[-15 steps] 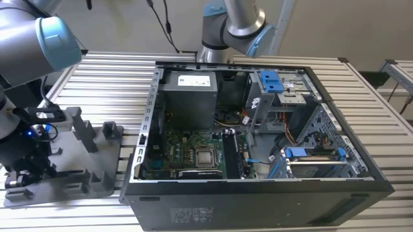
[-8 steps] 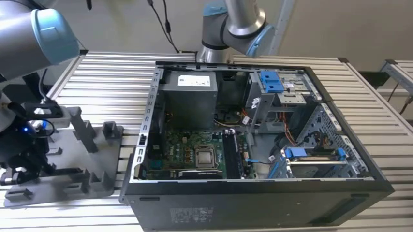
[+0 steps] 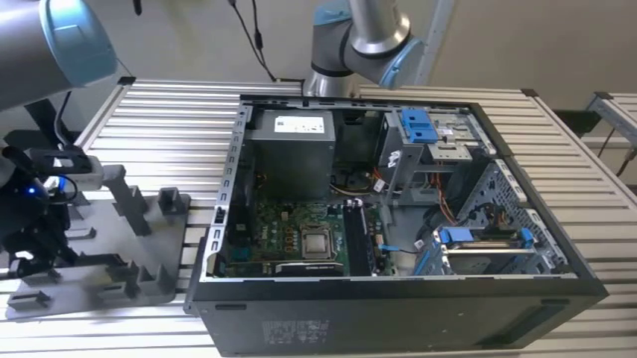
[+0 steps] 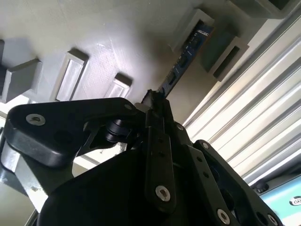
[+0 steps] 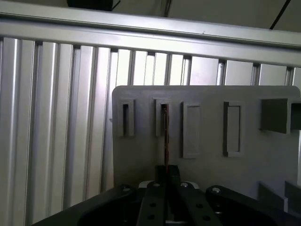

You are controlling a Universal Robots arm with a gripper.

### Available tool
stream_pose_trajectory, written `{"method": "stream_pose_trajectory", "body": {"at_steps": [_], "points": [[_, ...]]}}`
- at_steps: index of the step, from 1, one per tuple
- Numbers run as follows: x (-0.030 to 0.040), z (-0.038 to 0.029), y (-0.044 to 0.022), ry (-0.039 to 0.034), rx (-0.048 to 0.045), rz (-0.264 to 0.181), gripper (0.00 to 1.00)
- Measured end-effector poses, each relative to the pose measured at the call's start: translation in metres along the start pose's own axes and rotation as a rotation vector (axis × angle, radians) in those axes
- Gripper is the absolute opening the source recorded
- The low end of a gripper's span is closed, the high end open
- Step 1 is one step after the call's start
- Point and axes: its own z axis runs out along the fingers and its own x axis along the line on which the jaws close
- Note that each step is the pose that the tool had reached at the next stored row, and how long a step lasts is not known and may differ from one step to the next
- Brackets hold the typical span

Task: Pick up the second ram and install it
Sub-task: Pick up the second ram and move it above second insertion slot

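Observation:
The second ram (image 4: pixel 186 54) is a thin dark strip standing on edge in a grey tray (image 5: pixel 207 169). Its far end sits in a slotted post (image 4: pixel 200 23). In the first wrist view the second ram (image 5: pixel 165 136) shows edge-on, running from a slot down into my gripper (image 5: pixel 167 173). My gripper (image 4: pixel 154 100) is shut on the near end of the strip, with the jaws pressed together around it. In the exterior view my arm's wrist (image 3: pixel 45 194) hangs over the tray (image 3: pixel 110 253) at the exterior view's left. The motherboard's black memory slots (image 3: pixel 359 237) lie inside the open computer case (image 3: pixel 398 298).
Several grey posts (image 3: pixel 130 198) rise from the tray around my gripper. The case stands at the exterior view's right of the tray, its wall (image 3: pixel 224 201) close to the tray's edge. A ribbed metal tabletop (image 5: pixel 56 117) lies under everything. A second arm's base (image 3: pixel 353 45) stands behind the case.

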Motion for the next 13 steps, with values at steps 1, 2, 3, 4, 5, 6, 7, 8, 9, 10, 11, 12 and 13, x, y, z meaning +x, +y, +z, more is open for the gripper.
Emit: {"method": "stream_pose_trajectory", "body": {"at_steps": [1, 2, 3, 4, 5, 6, 7, 8, 9, 10, 11, 12, 13], "points": [[-0.0001, -0.0014, 0.0000, 0.0000, -0.0004, 0.000, 0.14], [-0.0001, -0.0026, 0.0000, -0.0001, -0.0005, 0.000, 0.14], [-0.0002, -0.0034, 0.0000, -0.0001, -0.0006, 0.000, 0.14], [-0.0002, -0.0042, 0.0001, -0.0001, -0.0006, 0.001, 0.14], [-0.0003, -0.0049, 0.0001, -0.0001, -0.0007, 0.001, 0.14], [-0.0003, -0.0054, 0.0000, 0.0000, -0.0005, 0.002, 0.14], [-0.0004, -0.0059, 0.0000, 0.0001, -0.0005, 0.003, 0.14], [-0.0004, -0.0065, 0.0000, 0.0002, -0.0005, 0.004, 0.14], [-0.0005, -0.0068, 0.0000, 0.0002, -0.0004, 0.005, 0.14], [-0.0005, -0.0068, 0.0001, 0.0001, -0.0003, 0.005, 0.14], [-0.0006, -0.0072, 0.0001, 0.0001, -0.0003, 0.005, 0.14], [-0.0006, -0.0079, 0.0001, 0.0004, -0.0007, 0.006, 0.14], [-0.0006, -0.0086, 0.0002, 0.0005, -0.0008, 0.006, 0.14]]}}
